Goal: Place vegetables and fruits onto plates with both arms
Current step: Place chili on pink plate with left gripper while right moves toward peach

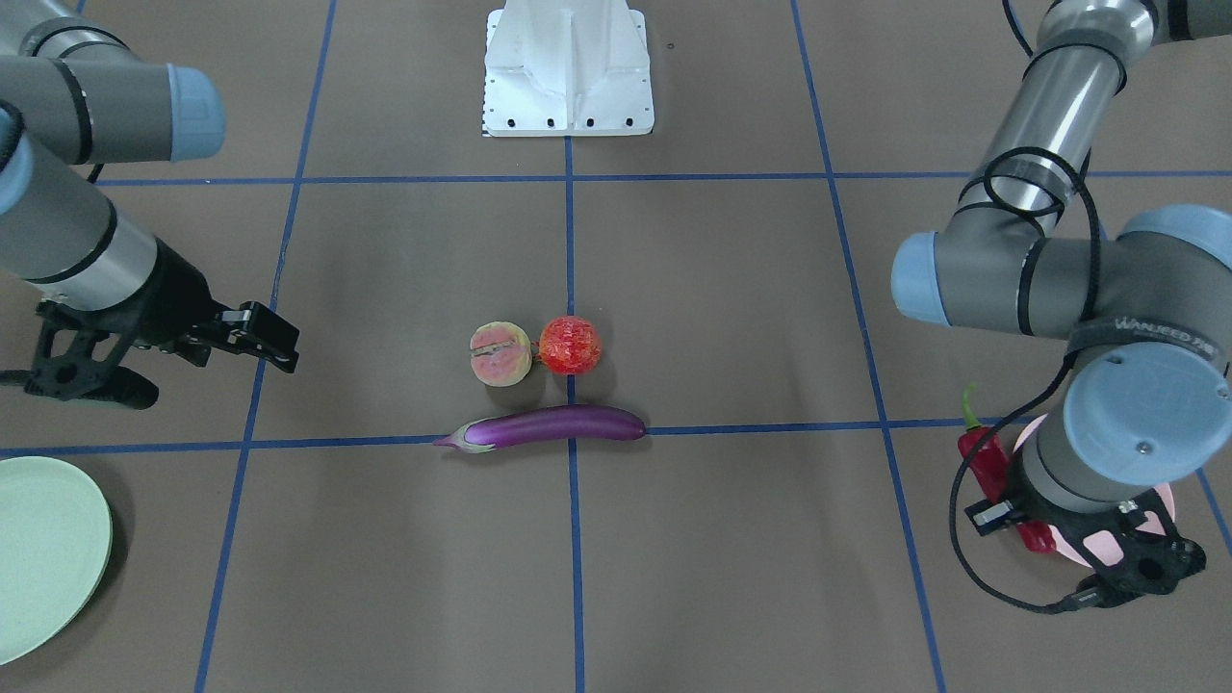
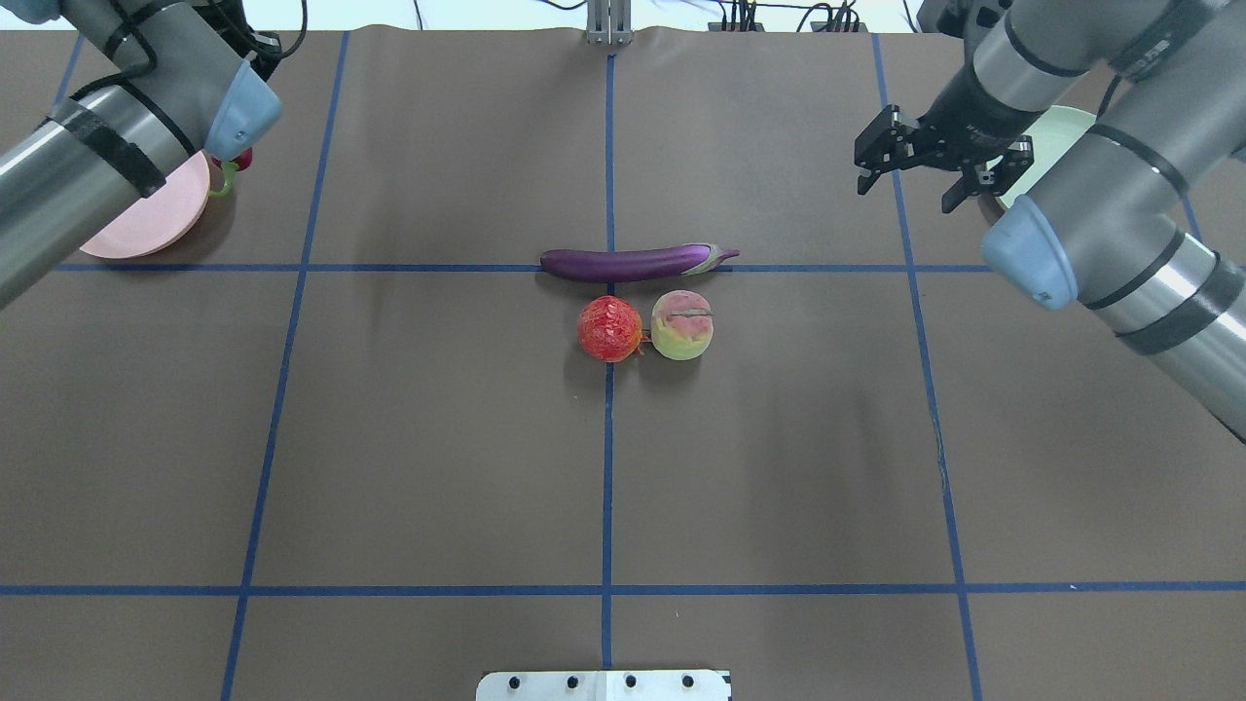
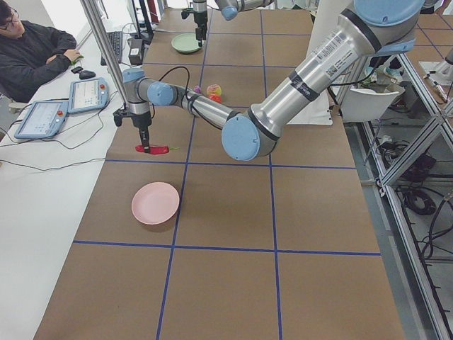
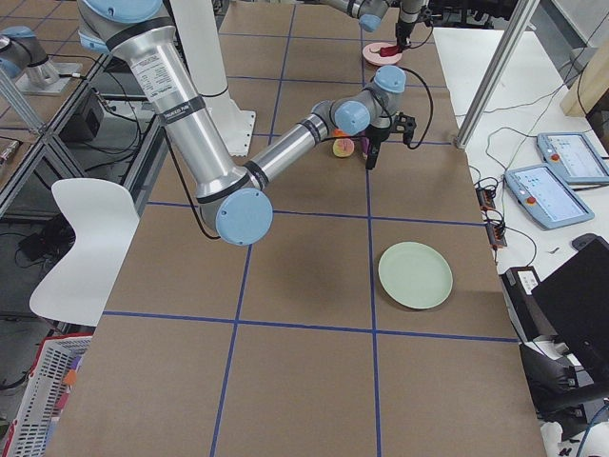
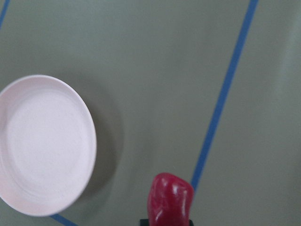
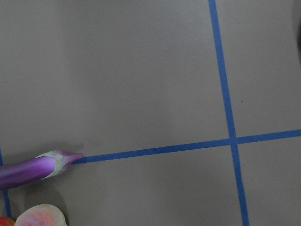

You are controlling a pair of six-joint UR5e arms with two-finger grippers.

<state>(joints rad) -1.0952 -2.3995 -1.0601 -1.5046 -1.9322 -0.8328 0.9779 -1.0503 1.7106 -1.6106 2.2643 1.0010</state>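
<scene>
My left gripper (image 3: 144, 140) is shut on the red chili pepper (image 1: 982, 457) and holds it above the table, just beside the pink plate (image 3: 156, 203). The left wrist view shows the chili (image 5: 170, 200) with the pink plate (image 5: 42, 146) off to its left. My right gripper (image 2: 907, 185) is open and empty, between the green plate (image 2: 1046, 141) and the table's centre. At the centre lie the purple eggplant (image 2: 633, 262), the peach (image 2: 681, 325) and the red-orange fruit (image 2: 609, 329). The two fruits touch. The right wrist view shows the eggplant's calyx end (image 6: 54, 160).
The white base block (image 1: 568, 67) stands at the robot's side of the table. Blue tape lines grid the brown tabletop. An operator (image 3: 32, 49) and tablets (image 3: 88, 92) are on a side desk across the table from the robot. A white chair (image 4: 81, 248) stands by the robot's side.
</scene>
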